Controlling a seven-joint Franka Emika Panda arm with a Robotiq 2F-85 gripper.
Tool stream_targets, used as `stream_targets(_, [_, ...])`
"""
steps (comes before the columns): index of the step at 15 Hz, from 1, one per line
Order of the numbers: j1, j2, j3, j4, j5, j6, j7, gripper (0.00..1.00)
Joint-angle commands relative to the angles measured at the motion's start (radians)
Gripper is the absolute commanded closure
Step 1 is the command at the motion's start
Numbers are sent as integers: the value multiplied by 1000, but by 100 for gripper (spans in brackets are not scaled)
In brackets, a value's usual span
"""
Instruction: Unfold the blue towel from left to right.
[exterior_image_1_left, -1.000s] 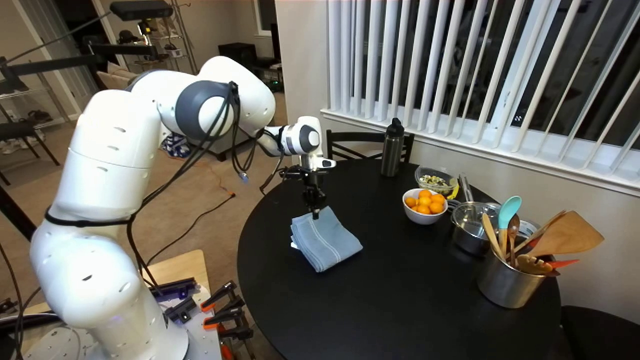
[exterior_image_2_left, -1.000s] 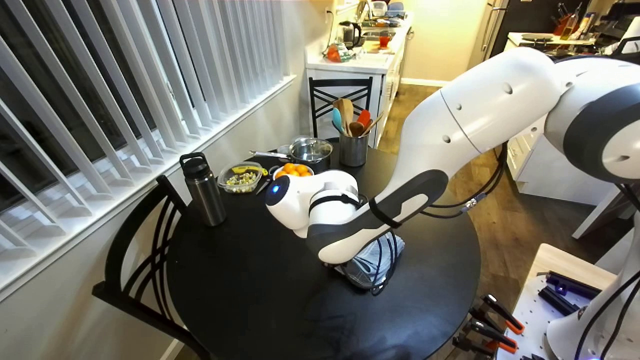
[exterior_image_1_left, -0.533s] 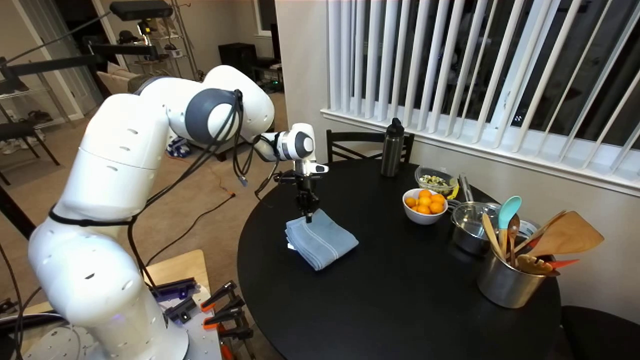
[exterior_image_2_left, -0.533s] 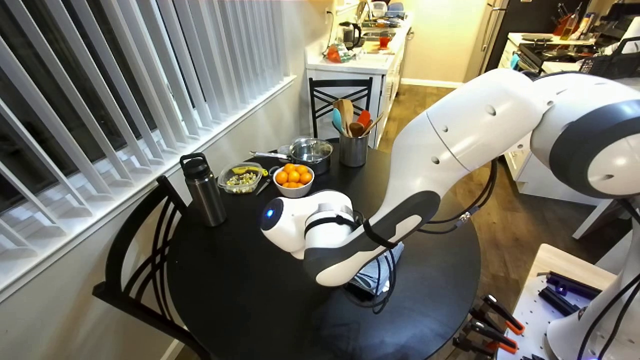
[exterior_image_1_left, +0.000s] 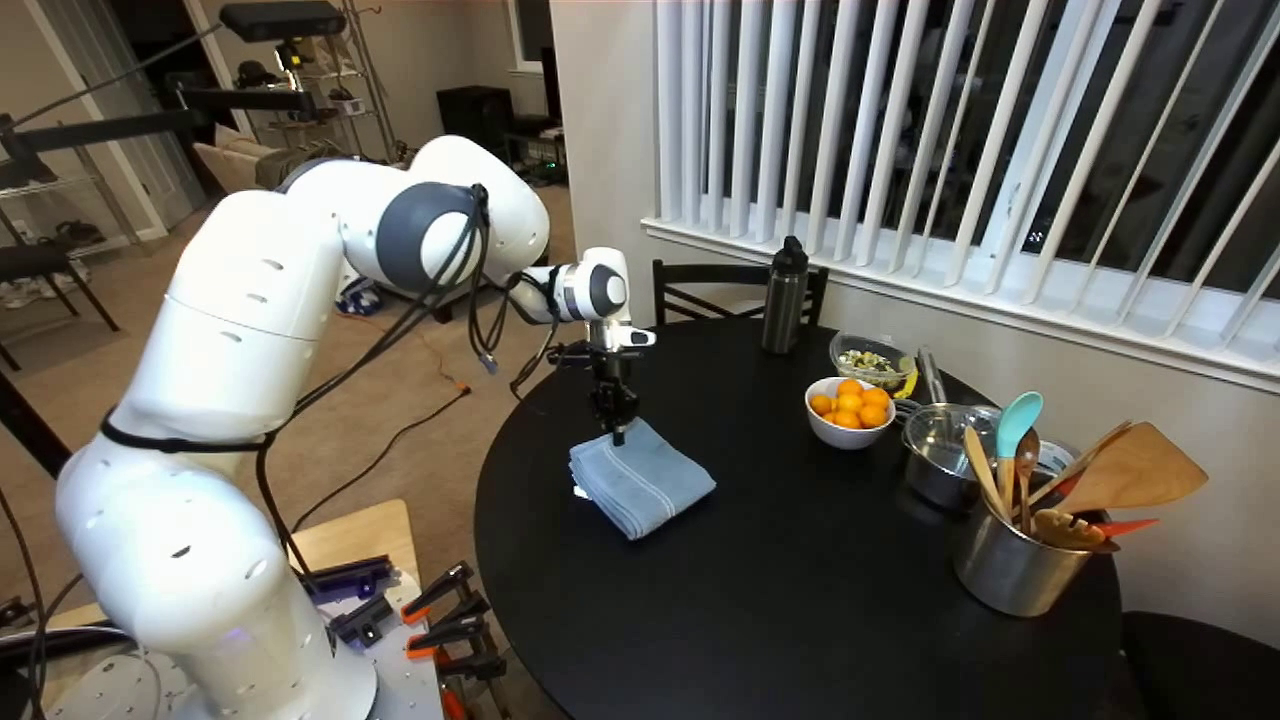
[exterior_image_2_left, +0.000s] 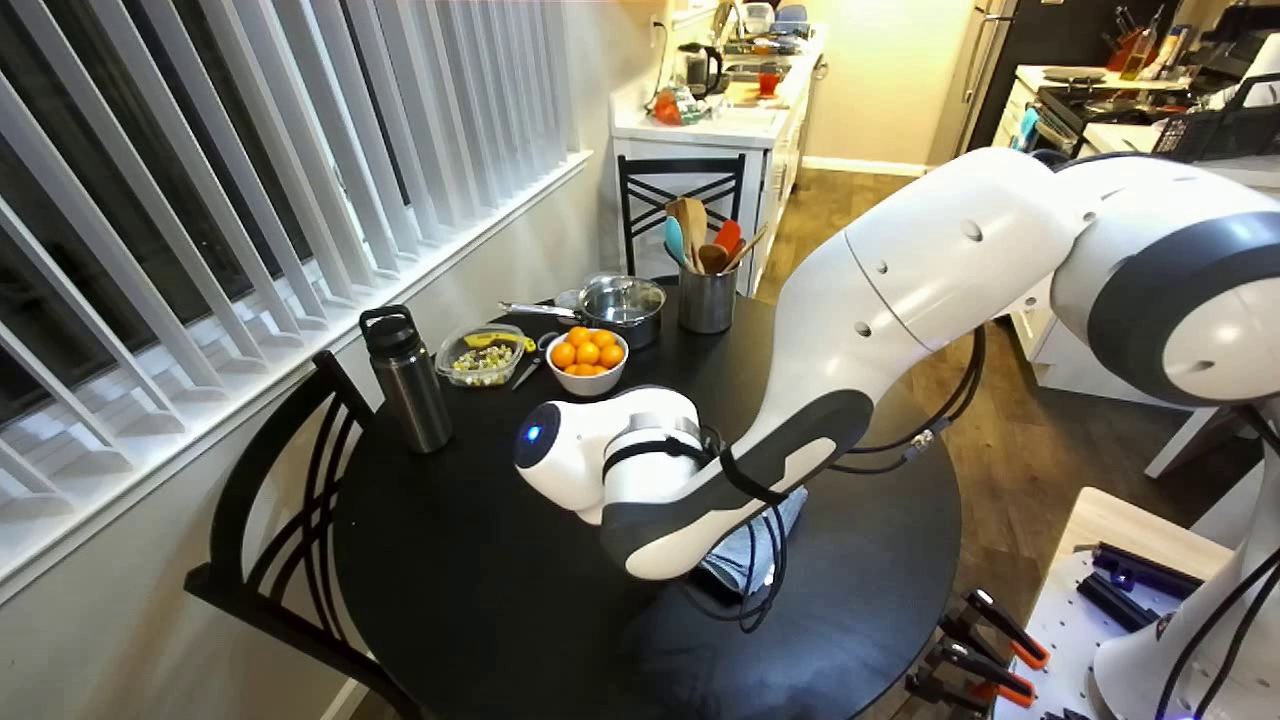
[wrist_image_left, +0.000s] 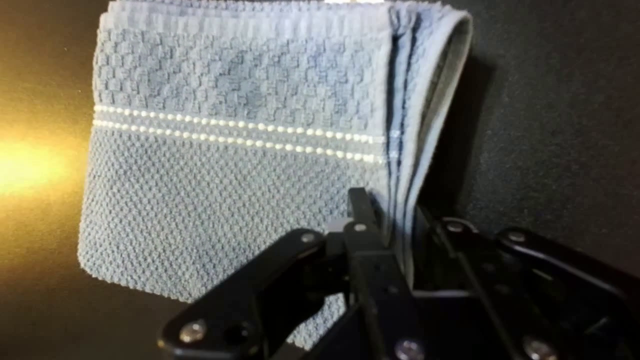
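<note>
Blue textured cloth towel (wrist_image_left: 215, 190), banded with two white lines, is seen folded on the round black desk (exterior_image_1_left: 800, 600). Its layered edge is gripped between the jaws of the black two-fingered gripper (wrist_image_left: 390, 205), apart from the white bowl (exterior_image_1_left: 838, 438).

towel (wrist_image_left: 210, 215): blue, white-striped | pincer (wrist_image_left: 393, 212): black | table (exterior_image_1_left: 820, 600): black | bowl (exterior_image_1_left: 842, 438): white

lies below centre in an exterior view as a squarish folded stack of blue towel (exterior_image_1_left: 643, 485). shows a bumpy weave and two white beaded lines. covers the wrist view's upper left, with layers gaping right of top centre.
</note>
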Motion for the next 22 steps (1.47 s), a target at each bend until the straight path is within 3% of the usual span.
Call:
stream_targets(1, [7, -16, -4, -4, 7, -2, -38, 90])
stream_targets(4, [4, -23, -3, -7, 14, 2, -36, 100])
stream_targets(9, [-1, -39, -3, -22, 19, 8, -30, 98])
stream_targets(17, [-35, -207, 20, -145, 72, 48, -39, 98])
stream_targets(22, [-24, -166, 20, -100, 70, 15, -34, 98])
